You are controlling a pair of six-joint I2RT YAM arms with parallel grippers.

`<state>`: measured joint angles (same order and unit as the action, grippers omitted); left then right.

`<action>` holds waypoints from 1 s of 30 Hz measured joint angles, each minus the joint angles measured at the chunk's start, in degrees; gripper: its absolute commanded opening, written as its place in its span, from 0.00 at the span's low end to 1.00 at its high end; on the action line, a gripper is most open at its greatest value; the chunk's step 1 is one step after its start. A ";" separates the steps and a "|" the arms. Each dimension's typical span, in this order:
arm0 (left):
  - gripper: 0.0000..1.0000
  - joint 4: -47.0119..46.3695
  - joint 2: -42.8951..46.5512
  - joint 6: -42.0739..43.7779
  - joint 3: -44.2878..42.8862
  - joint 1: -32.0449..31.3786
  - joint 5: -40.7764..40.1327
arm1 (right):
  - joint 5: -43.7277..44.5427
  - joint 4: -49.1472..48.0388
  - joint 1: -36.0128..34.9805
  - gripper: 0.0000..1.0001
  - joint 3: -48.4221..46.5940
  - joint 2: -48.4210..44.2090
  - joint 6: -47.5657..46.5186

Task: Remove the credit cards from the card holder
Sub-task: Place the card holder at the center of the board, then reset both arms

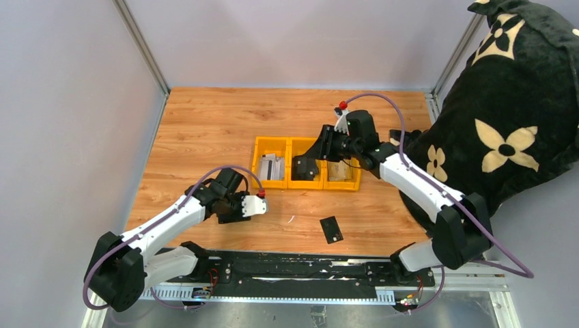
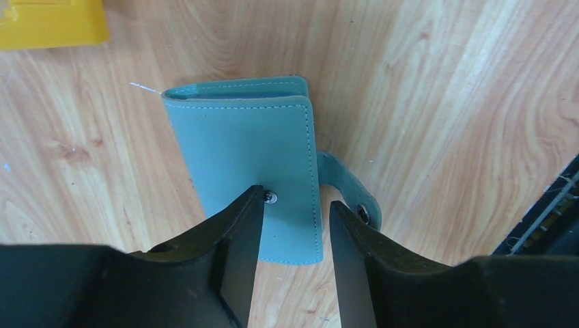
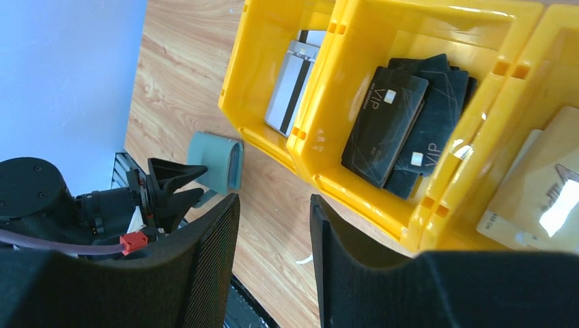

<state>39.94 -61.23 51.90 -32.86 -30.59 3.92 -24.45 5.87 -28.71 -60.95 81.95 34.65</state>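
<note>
Evidently most of the work is still ahead of the arms. The left gripper (image 2: pixel 295 200) has its jaws parted and empty, poised over the near edge of the card holder (image 2: pixel 246 143). The holder lies folded on the wooden table (image 1: pixel 205 130), its snap strap (image 2: pixel 348 191) undone and splayed to one side. The right gripper (image 3: pixel 273 199) is likewise spread and carrying nothing, hanging above the row of yellow bins (image 3: pixel 321 130).

Other cards sit out of the holder. Several black cards (image 3: pixel 386 123) are stacked in the middle bin, silvery-grey cards (image 3: pixel 290 92) in the bin nearest the holder, and pale tan ones (image 3: pixel 539 198) in the third. One more black card (image 1: pixel 331 229) lies loose on the table near the front edge, well apart from the bins.

Whether anything remains in the holder's pockets cannot be told, since it is closed and only a thin dark slit shows along its open edge. Still, I judge the task far from done.
</note>
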 measured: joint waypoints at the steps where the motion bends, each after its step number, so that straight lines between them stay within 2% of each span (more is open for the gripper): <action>1: 0.48 0.26 -0.02 0.00 0.00 0.00 0.42 | -0.09 0.02 0.35 0.47 0.50 -0.79 0.00; 3: 0.57 0.70 -0.24 -0.07 -0.04 0.00 0.94 | -0.37 -0.11 1.29 0.48 2.05 -2.75 -0.11; 5: 0.77 1.36 -0.74 -0.20 -0.61 -0.02 0.90 | -0.20 -0.07 2.19 0.51 4.02 -5.16 -0.66; 8: 0.99 3.02 -1.11 -1.27 -3.72 0.07 0.90 | 2.49 0.26 3.15 0.65 7.61 -10.40 -2.82; 10: 1.00 3.93 -0.81 -2.32 -7.39 0.90 1.95 | 5.75 0.50 3.34 0.74 9.81 -14.51 -4.44; 17: 1.00 6.88 0.90 -6.73 -21.62 12.02 11.98 | 23.39 1.14 3.76 0.79 18.12 -28.30 -10.64; 21: 1.00 7.48 2.05 -8.70 -24.68 17.90 16.87 | 35.23 1.53 4.48 0.83 23.50 -33.55 -14.05; 23: 1.00 5.07 2.27 -11.32 -23.85 21.68 18.40 | 40.59 0.09 4.68 0.90 26.82 -35.76 -16.90; 26: 1.00 -3.89 2.25 -17.77 -18.95 27.32 19.26 | 48.70 -4.96 5.01 0.91 33.42 -38.42 -21.59; 30: 1.00 -21.90 2.29 -29.16 -4.39 29.92 18.58 | 56.54 -9.38 7.37 0.91 38.51 -37.22 -24.24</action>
<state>18.04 -58.94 22.74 -37.26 -0.67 22.50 32.10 -3.51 -21.34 -22.44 44.73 10.41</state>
